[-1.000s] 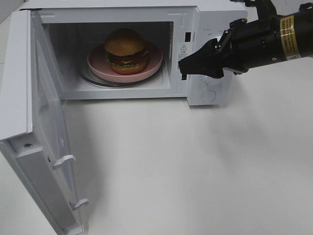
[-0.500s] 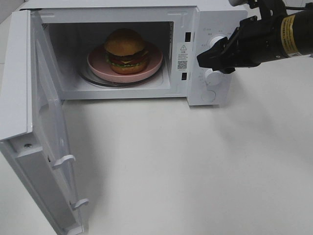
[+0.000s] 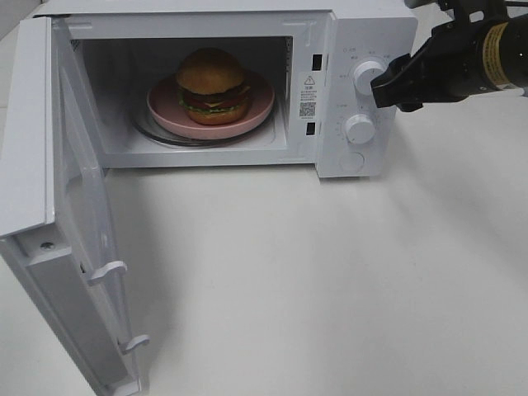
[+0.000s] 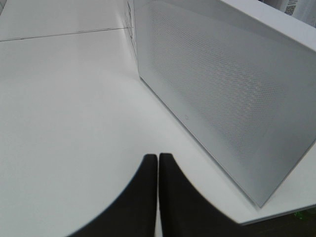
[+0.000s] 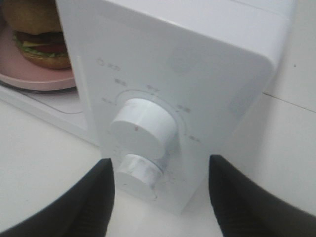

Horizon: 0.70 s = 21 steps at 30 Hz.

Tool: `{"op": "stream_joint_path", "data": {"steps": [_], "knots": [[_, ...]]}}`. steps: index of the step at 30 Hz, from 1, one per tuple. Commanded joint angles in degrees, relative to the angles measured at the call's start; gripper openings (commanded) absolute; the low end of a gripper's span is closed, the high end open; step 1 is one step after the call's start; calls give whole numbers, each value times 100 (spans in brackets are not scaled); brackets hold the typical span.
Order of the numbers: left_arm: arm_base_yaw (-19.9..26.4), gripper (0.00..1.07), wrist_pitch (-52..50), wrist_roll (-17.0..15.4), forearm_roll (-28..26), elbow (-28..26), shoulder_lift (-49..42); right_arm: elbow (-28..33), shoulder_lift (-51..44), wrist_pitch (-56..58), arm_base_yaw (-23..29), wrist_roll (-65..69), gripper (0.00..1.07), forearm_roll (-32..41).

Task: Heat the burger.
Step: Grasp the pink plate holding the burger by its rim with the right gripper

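Note:
The burger [image 3: 212, 85], with a golden bun and dark patty, sits on a pink plate [image 3: 257, 110] inside the white microwave [image 3: 367, 25]. The microwave door [image 3: 66, 206] is swung wide open to the left. My right gripper [image 3: 384, 87] hovers in front of the control panel's right edge, open and holding nothing. In the right wrist view the right gripper [image 5: 160, 163] faces the upper knob [image 5: 143, 126] and the lower knob [image 5: 140, 173], and the burger [image 5: 37, 34] shows at the edge. My left gripper [image 4: 158, 158] is shut and empty beside the door's outer face [image 4: 222, 89].
The panel carries two round knobs [image 3: 363, 76] [image 3: 360, 128] and a round button [image 3: 352, 162] below them. White tabletop [image 3: 330, 280] stretches in front of the microwave. The open door juts toward the front left corner.
My right gripper has drawn back to the right, from the cavity's right edge to the upper knob's right side. Burger, plate and door have not moved.

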Motion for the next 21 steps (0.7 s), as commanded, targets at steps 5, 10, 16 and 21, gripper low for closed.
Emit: {"op": "stream_joint_path", "data": {"steps": [5, 10, 16, 21], "knots": [[0, 0, -57, 17, -23, 11, -126, 166, -74, 991, -11, 80, 53, -195], [0, 0, -57, 17, -23, 11, -126, 395, -74, 1639, -11, 23, 53, 441], [0, 0, -57, 17, -23, 11, -126, 401, -74, 1937, -11, -1765, 53, 2750], [0, 0, -57, 17, -23, 11, -126, 401, -74, 1994, -11, -3415, 53, 4578]]}}
